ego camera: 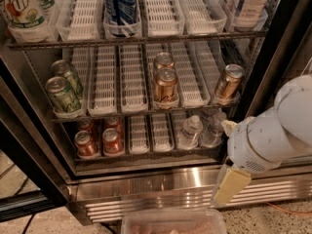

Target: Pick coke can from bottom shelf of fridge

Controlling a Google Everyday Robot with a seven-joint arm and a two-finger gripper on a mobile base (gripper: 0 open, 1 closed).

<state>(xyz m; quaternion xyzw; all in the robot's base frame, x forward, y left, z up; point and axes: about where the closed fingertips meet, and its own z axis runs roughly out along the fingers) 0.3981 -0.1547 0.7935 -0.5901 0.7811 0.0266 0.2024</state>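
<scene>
Fingers [234,179] apart: gripper [225,194] low right, outside fridge [146,191]

Two cream pads show, wide apart. Gripper hangs at lower right of frame, in front of fridge base panel, well apart from coke can [112,141]. Can stands upright at lower left on bottom shelf [146,155], w/ other red cans [86,144] beside & behind. Water bottles [190,131] further right.

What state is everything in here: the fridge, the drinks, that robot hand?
fridge: open, racks exposed.
coke cans: upright, untouched, left on the bottom shelf.
water bottles: upright, right on the same shelf.
bronze cans: upright, one rack up.
green cans: standing, same rack, left.
gripper: outside the fridge, low right, far from the coke cans.
</scene>
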